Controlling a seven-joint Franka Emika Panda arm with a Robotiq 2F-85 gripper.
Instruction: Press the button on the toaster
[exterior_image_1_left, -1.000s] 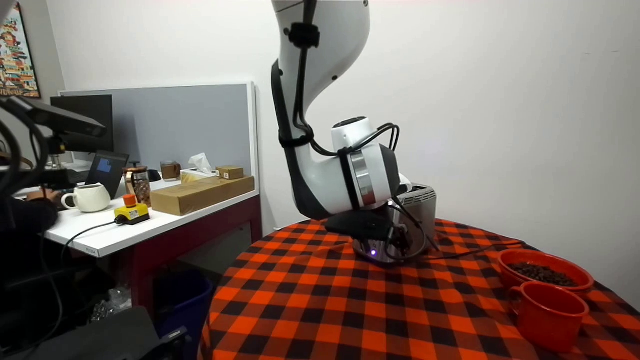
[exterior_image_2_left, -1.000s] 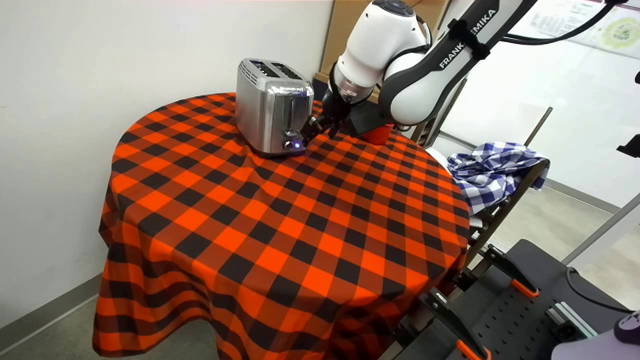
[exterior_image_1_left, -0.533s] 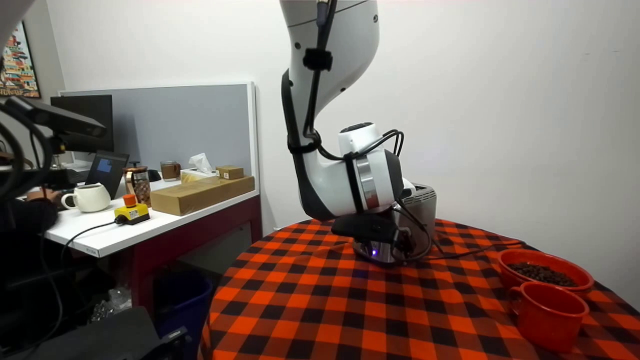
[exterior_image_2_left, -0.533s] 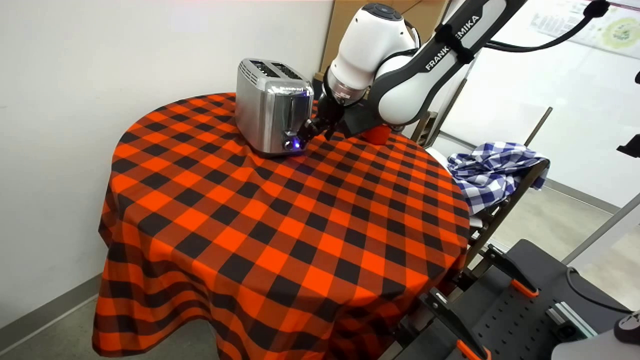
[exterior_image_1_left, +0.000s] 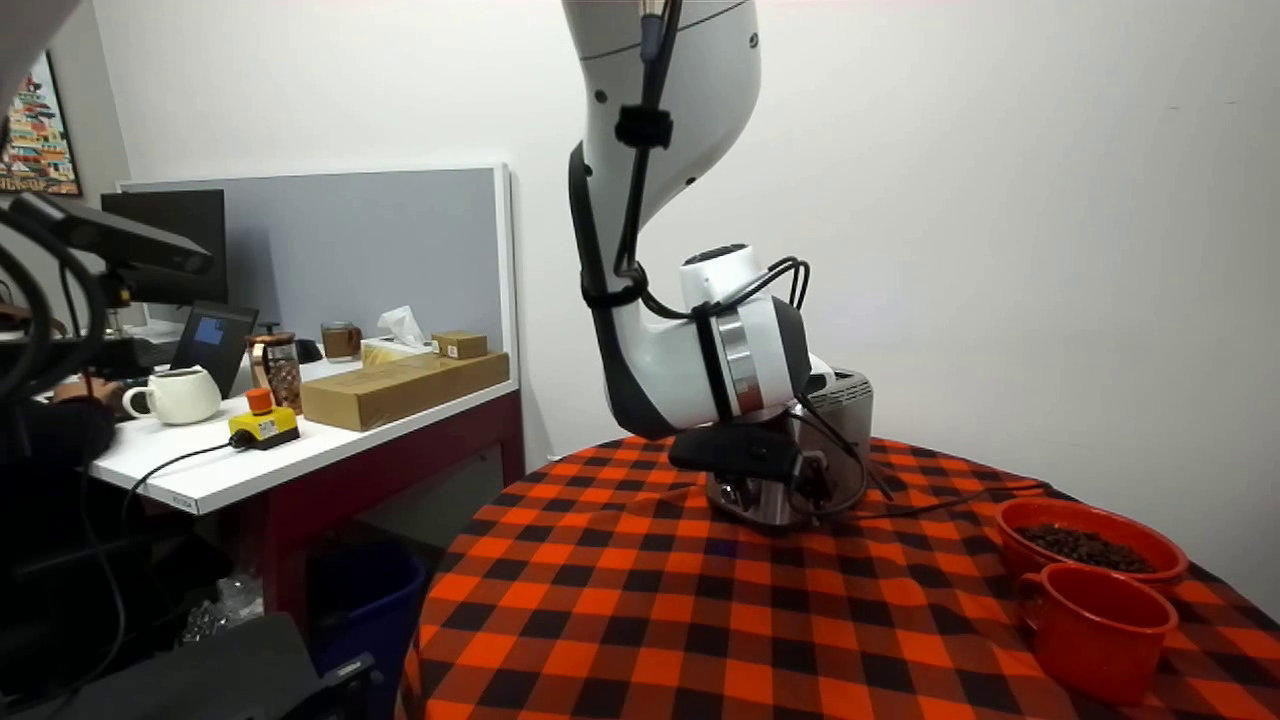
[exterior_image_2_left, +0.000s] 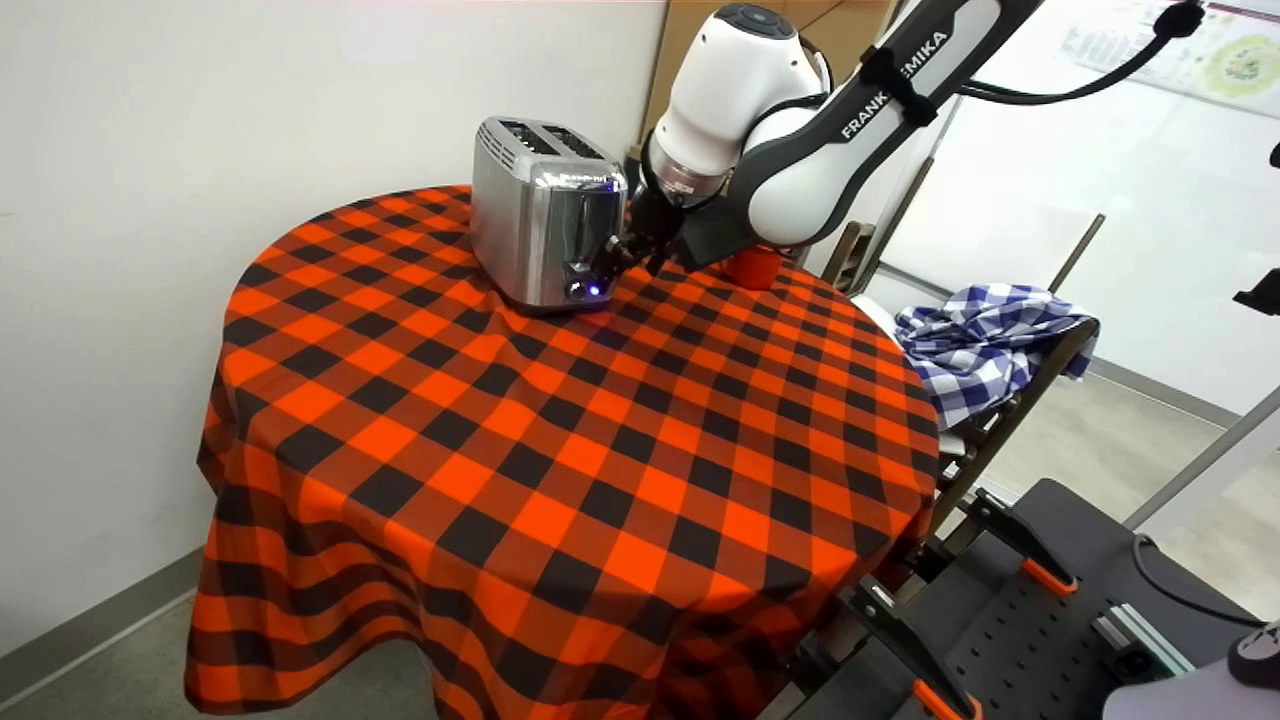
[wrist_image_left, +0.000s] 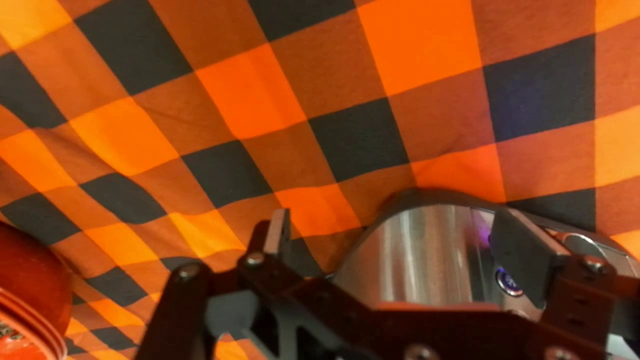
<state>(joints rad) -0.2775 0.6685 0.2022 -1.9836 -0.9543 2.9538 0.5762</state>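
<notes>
Red-and-black checked tablecloth (exterior_image_2_left: 600, 450) falling in folds, silver toaster (exterior_image_2_left: 515, 220) standing on it near the white wall (exterior_image_2_left: 300, 90), gripper (wrist_image_left: 392, 225) just by its glowing button (wrist_image_left: 509, 281), fingers (wrist_image_left: 522, 250) spread wide, holding nothing, red mug (exterior_image_1_left: 1105, 640) and bowl (exterior_image_1_left: 1015, 550) farther along, white desk (exterior_image_1_left: 245, 475) over to one side
</notes>
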